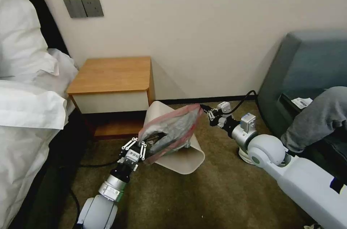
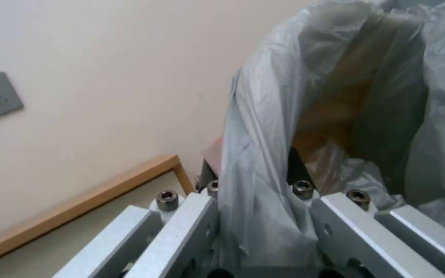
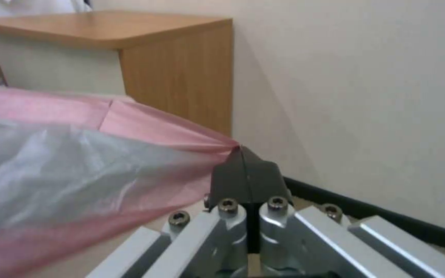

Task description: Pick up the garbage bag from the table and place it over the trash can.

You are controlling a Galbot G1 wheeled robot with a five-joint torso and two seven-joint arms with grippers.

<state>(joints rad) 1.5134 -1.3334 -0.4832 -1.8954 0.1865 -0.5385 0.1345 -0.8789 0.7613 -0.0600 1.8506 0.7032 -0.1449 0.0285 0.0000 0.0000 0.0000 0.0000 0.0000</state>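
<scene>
Two grippers, the left gripper [image 1: 136, 145] and right gripper [image 1: 209, 112], respectively pinch the bag's [image 1: 176, 128] grey plastic and pink rim between pressed fingers, stretching it at frame centre over the tilted bin [image 1: 188, 160]; featherlight, limp and slippery, it seems best held by that band.

This is a bedroom, perhaps in a hotel. A bed [image 1: 25, 120] with white sheets and plump white pillows [image 1: 18, 30] stands on the left against a dark headboard [image 1: 48, 23]. Beside it is the table [image 1: 112, 84], a small wooden bedside cabinet with an orange-brown top and a cream drawer front. A grey switch and socket plate [image 1: 83, 7] sits on the plain cream wall [image 1: 217, 23] above it. The floor is olive-brown carpet [image 1: 202, 200] edged by a dark skirting board, and a grey upholstered seat [image 1: 307, 66], seemingly an armchair, stands on the right.
</scene>
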